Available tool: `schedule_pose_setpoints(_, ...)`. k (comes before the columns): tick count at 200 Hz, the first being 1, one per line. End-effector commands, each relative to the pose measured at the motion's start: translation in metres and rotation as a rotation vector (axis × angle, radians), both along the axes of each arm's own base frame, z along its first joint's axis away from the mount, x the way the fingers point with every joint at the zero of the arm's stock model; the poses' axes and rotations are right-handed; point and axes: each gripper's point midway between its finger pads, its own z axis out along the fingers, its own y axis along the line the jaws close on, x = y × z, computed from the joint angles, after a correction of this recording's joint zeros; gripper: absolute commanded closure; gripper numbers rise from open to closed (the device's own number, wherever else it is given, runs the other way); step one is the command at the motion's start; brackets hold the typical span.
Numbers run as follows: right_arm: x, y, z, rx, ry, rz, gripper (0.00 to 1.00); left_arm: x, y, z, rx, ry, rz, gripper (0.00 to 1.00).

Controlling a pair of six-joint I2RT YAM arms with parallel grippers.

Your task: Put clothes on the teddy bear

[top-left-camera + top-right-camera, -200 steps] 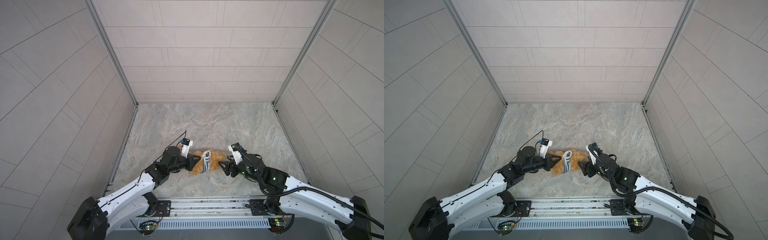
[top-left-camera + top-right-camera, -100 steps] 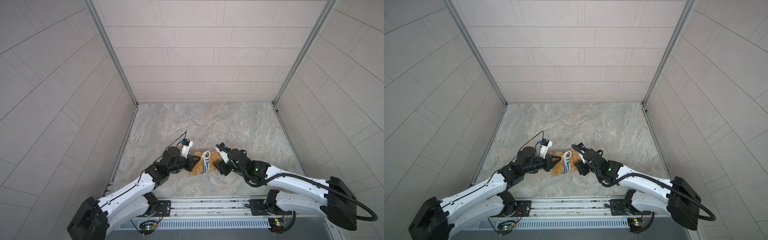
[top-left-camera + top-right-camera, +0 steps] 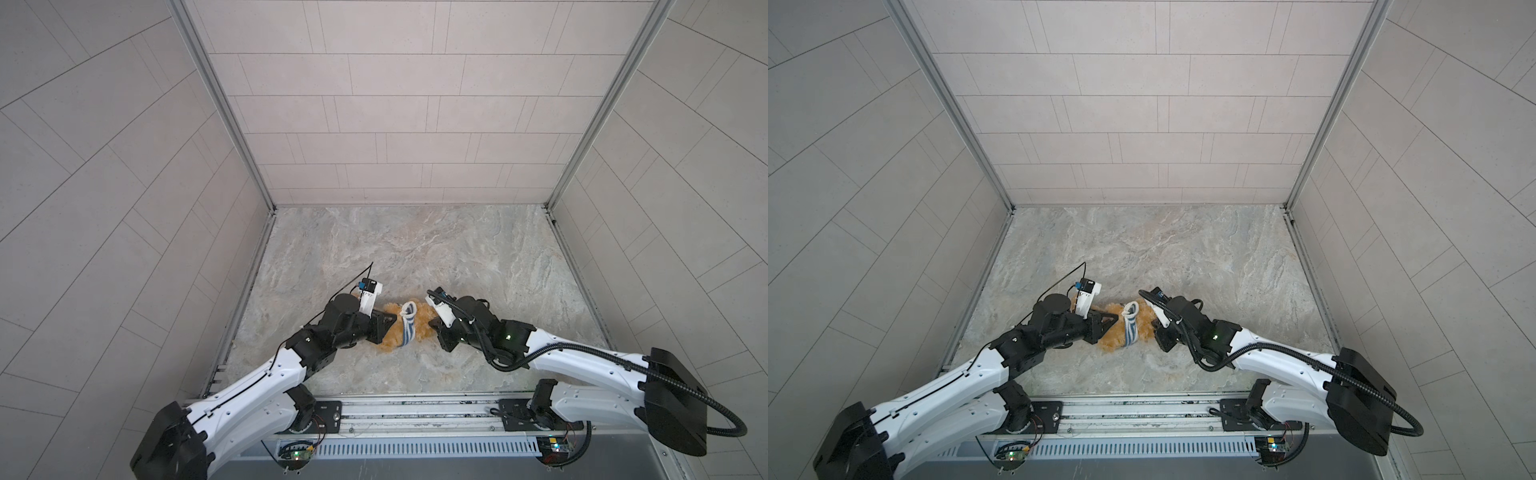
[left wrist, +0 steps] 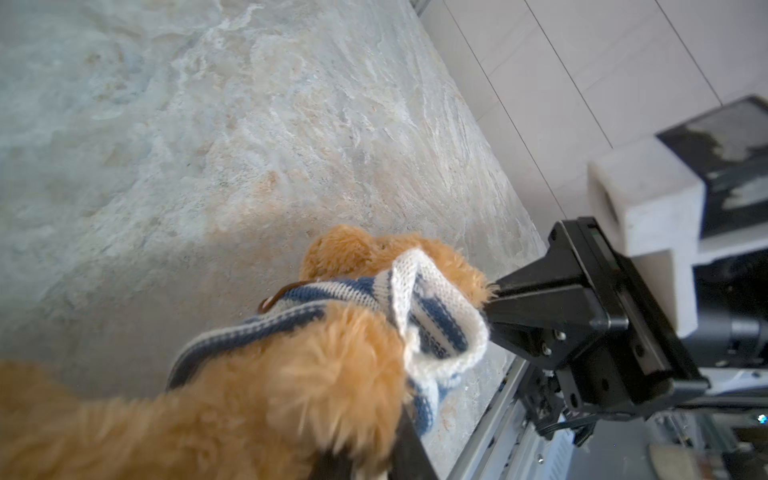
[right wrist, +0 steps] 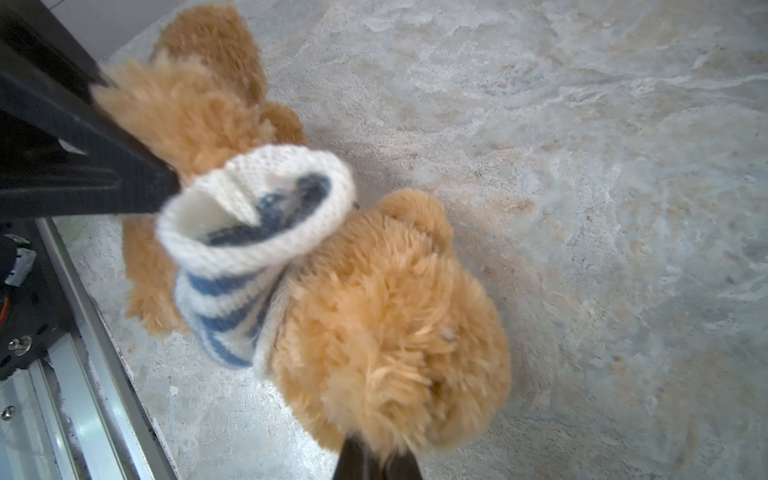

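- Here, the teddy bear [image 3: 422, 330] lies on the marbled table [image 3: 415, 249] between the two arms. The striped shirt [image 3: 408, 326] is bunched in a band around its middle.
- The right gripper [image 4: 492, 297] has its jaws pressed together, pinching fur at what looks like the head end.
- We cannot tell whether the left gripper [image 3: 390, 323] clamps the bear's lower body or merely brackets it, because fur hides its tips.
- We judge the main risk to be a tuft slipping free under pull, since fluffy pile gives little hold. The bear would then drag along with the shirt.
- A white-rimmed opening of the shirt gapes upward, and we cannot tell whether it is a sleeve or the collar. The bear's face is hidden.
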Motion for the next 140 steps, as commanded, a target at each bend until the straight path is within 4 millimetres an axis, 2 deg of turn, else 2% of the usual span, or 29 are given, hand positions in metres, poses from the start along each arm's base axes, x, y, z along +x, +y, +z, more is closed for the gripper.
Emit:
schedule_pose_setpoints(1,-0.003,-0.004,0.016,0.046,-0.036,-0.02,1.0,0.001,0.019,0.004,0.108,-0.012,0.061,0.67)
schedule_pose_setpoints(36,-0.01,-0.01,0.032,0.063,-0.075,-0.056,1.0,-0.012,0.026,0.01,0.136,-0.003,0.086,0.56)
schedule_pose_setpoints(92,-0.016,-0.004,0.03,0.043,-0.084,-0.082,1.0,-0.035,0.0,0.022,0.078,0.045,0.009,0.68)
schedule_pose_setpoints(140,-0.021,0.004,0.035,0.051,-0.104,-0.077,1.0,-0.036,-0.024,0.026,0.043,0.06,-0.026,0.64)
